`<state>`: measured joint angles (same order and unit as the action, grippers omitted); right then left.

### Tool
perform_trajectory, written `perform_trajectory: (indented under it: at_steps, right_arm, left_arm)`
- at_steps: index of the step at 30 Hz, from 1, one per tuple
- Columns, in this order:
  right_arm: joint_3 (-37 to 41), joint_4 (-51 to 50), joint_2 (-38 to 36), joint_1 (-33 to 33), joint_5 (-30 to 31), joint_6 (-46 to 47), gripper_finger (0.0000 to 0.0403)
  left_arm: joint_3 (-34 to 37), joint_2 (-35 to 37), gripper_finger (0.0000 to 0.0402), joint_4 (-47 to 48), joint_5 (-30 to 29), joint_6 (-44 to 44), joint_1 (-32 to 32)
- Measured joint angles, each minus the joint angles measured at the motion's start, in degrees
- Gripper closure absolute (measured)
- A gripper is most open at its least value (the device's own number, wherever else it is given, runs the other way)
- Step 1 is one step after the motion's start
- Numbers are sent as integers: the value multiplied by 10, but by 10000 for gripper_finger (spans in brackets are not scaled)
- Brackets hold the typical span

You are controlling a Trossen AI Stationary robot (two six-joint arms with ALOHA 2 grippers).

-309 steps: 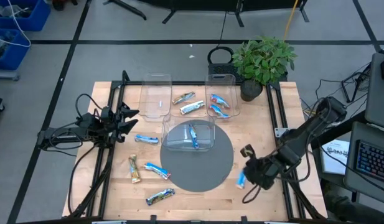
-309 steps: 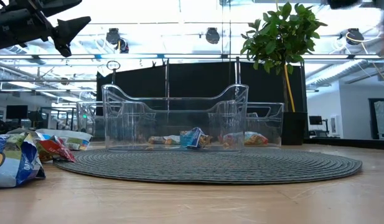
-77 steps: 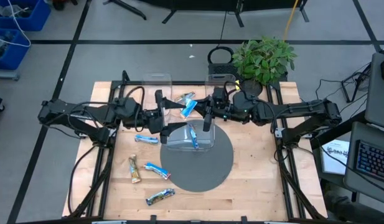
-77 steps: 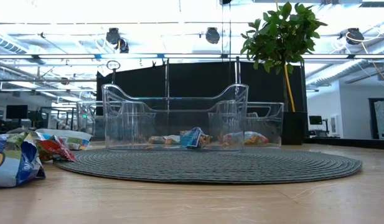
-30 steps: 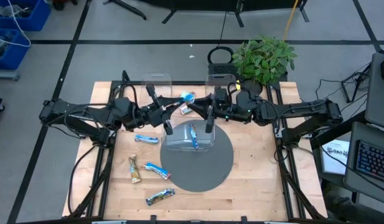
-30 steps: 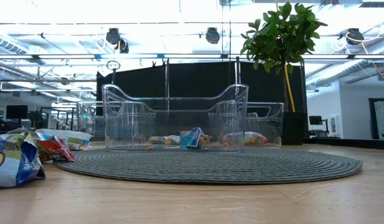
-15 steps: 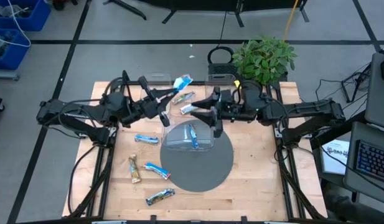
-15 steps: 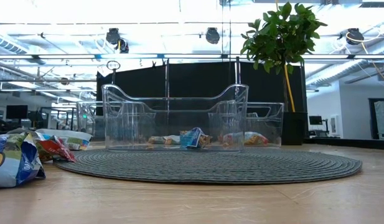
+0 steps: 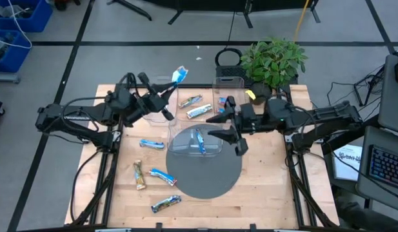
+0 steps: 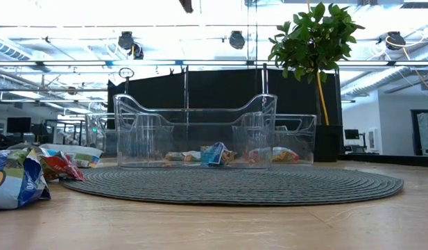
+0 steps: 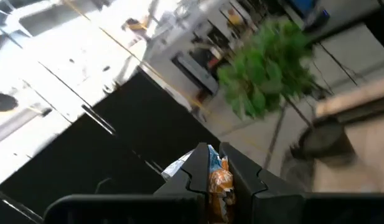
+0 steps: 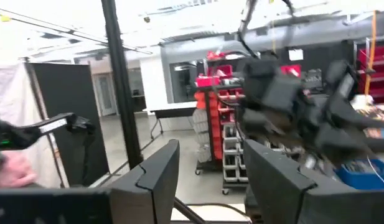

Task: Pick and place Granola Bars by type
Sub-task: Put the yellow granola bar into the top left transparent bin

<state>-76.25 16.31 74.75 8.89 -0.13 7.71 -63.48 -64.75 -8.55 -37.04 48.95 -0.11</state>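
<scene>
One bright blue bar (image 9: 178, 75) pinched in the left gripper (image 9: 168, 87), fingers clamped on its lower end, lifted above the back edge of the table near the left rear clear bin (image 9: 161, 102). Several more bars on the table: two between the rear bins (image 9: 195, 106), one in the front bin (image 9: 199, 140) on the round grey mat (image 9: 205, 183), others loose on the wood at front left (image 9: 162, 176). Right gripper (image 9: 232, 132) raised beside the front bin, fingers apart, holding nothing. Potted plant (image 9: 272, 62) at the back right.
</scene>
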Motion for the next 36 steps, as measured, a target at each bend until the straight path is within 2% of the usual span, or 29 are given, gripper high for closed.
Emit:
perform_trajectory:
  at_steps: [13,23,29,36]
  right_arm:
    - [0,-22,-50,47,0,-26,232]
    - [0,-44,-56,75,0,-24,232]
    - [0,-44,-56,89,1,-24,232]
    - [0,-43,-56,100,18,-20,232]
  left_arm:
    - [0,1,377,209,11,-127,81]
    - [2,-6,377,362,10,-131,137]
    - [41,-19,377,371,38,-135,171]
    - [94,-48,377,332,90,-170,208]
